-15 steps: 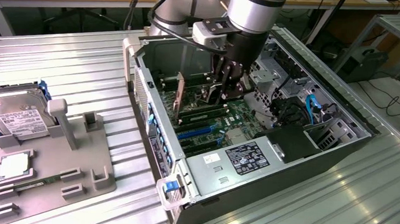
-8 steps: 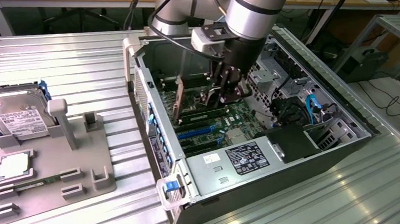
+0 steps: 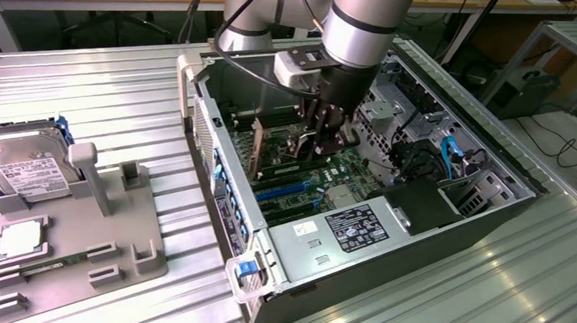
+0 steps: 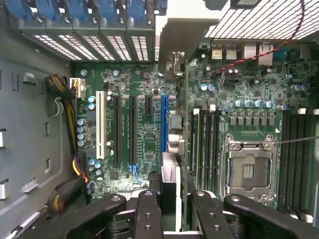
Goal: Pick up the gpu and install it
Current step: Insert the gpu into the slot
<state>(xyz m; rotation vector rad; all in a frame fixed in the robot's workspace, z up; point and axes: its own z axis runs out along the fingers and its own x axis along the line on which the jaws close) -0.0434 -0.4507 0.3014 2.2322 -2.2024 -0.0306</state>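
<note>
Ribbed metal tabletop (image 3: 124,94) spreads under everything, with desks and cables in the room behind. On it lies the open computer case (image 3: 403,234), and at the exterior view's left a grey holder tray (image 3: 116,234) carries a silver hard drive (image 3: 21,166).

I reach down steeply from above into the case, my silver forearm (image 3: 365,25) angled so that my wrist points into the middle of the motherboard (image 3: 343,168). My gripper (image 3: 321,137) hangs low inside the case, close above the board's slots.

My fingers (image 4: 149,214) are closed on the gpu (image 4: 172,74): I hold the card edge-on between them, so from my wrist I look straight along its thin edge. Its silver bracket end (image 4: 182,35) sits far from my fingertips, up against the row of rear slot covers (image 4: 99,45). The card stands upright directly over the blue expansion slot (image 4: 163,122), with the black and white slots off to one side of my fingers and the empty processor socket (image 4: 248,172) to the other. Whether the card's edge already touches the slot, I cannot tell.
</note>
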